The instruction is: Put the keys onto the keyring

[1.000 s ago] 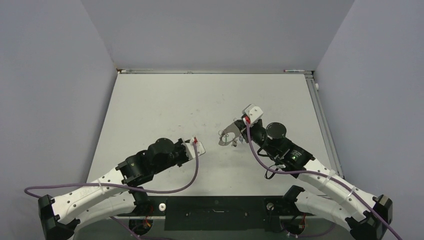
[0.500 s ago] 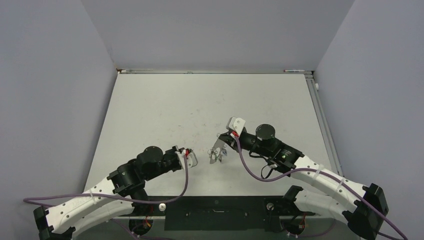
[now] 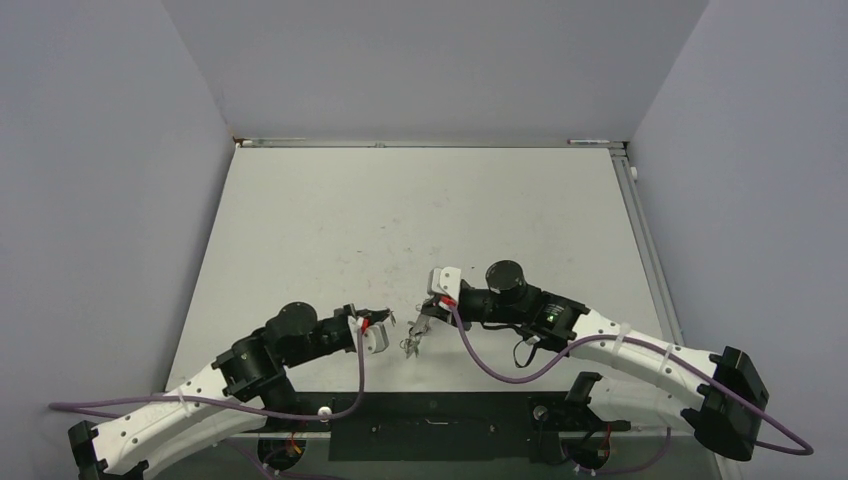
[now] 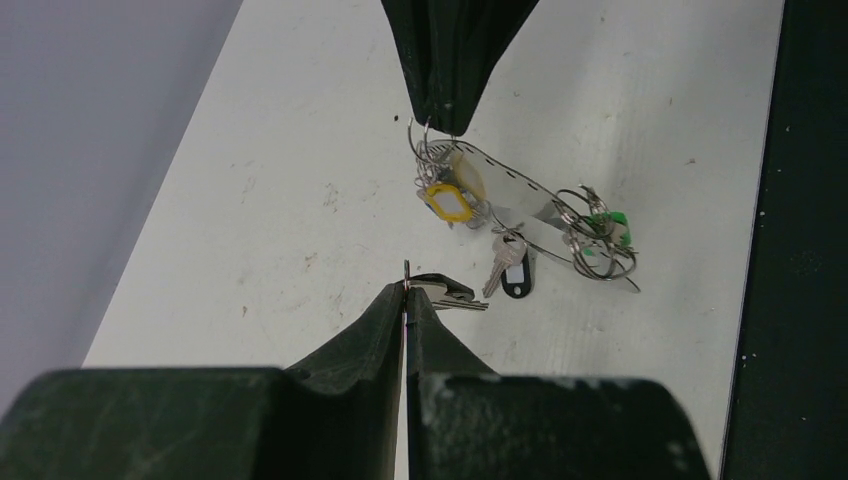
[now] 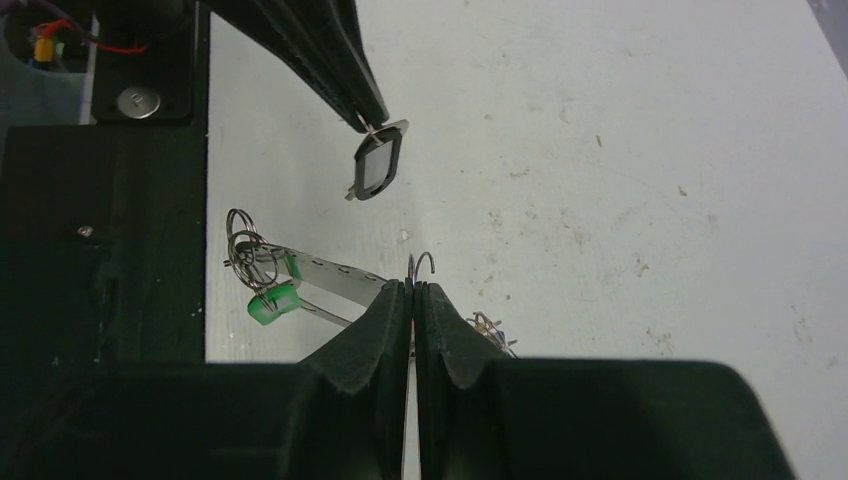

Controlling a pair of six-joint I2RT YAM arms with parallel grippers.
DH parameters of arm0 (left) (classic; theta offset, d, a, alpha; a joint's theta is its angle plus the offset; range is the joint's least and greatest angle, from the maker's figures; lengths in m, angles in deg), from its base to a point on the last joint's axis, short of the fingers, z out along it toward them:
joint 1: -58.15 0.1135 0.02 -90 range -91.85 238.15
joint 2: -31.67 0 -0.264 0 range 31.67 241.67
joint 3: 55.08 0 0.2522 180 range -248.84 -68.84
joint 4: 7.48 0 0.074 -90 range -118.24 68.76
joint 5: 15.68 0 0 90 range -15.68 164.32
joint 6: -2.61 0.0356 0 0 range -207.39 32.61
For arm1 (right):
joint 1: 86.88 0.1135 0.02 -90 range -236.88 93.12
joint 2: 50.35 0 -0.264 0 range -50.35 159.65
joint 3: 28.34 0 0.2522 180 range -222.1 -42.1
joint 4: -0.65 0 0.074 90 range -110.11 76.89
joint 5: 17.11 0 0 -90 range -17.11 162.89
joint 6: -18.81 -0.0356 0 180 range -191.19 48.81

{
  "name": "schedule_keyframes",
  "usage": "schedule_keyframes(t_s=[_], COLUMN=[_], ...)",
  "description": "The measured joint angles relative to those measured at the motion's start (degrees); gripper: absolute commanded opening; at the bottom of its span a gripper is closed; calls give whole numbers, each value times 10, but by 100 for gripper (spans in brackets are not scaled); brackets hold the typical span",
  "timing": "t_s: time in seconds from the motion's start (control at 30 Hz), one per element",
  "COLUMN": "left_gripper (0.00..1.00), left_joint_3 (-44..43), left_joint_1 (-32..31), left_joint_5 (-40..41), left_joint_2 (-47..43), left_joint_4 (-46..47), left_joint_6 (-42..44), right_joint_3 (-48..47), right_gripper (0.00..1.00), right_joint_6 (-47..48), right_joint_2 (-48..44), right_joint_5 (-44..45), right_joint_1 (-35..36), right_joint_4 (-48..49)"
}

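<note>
My right gripper (image 5: 412, 285) is shut on the hooked end of the keyring (image 5: 330, 272), a thin grey wire loop, and holds it well above the table near the front edge. In the left wrist view the keyring (image 4: 520, 190) hangs from it, carrying a yellow key (image 4: 447, 201), a green key (image 4: 606, 226) and a black key (image 4: 513, 273). My left gripper (image 4: 407, 290) is shut on the small ring of a dark-headed key (image 4: 452, 293), also seen in the right wrist view (image 5: 376, 166). In the top view the grippers, left (image 3: 388, 322) and right (image 3: 420, 320), are close together.
The black mounting plate (image 3: 430, 425) runs along the near table edge just below both grippers; it also shows in the left wrist view (image 4: 800, 200). Grey walls enclose the white table (image 3: 420, 200) on the left, back and right.
Both grippers have moved toward the near edge. The right one carried the keyring left and nearer; the left one drew back with its key. They now sit closer together.
</note>
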Motion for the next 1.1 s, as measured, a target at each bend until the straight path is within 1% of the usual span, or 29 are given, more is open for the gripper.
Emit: schedule_keyframes(t_s=[0.37, 0.6, 0.93, 1.1], left_gripper=[0, 0, 0, 0], left_joint_3=[17, 20, 27, 27], left_joint_1=[0, 0, 0, 0], left_joint_5=[-35, -69, -112, -121], left_joint_2=[-11, -11, -12, -11], left_joint_4=[9, 12, 12, 12], left_joint_6=[22, 27, 36, 39], right_joint_3=[-7, -8, -33, -68], right_gripper=[5, 5, 5, 5], right_joint_6=[7, 10, 17, 27], right_joint_2=[2, 7, 38, 77], right_joint_5=[-63, -93, -123, -158], right_joint_1=[33, 34, 33, 31], right_joint_4=[-40, -45, -57, -75])
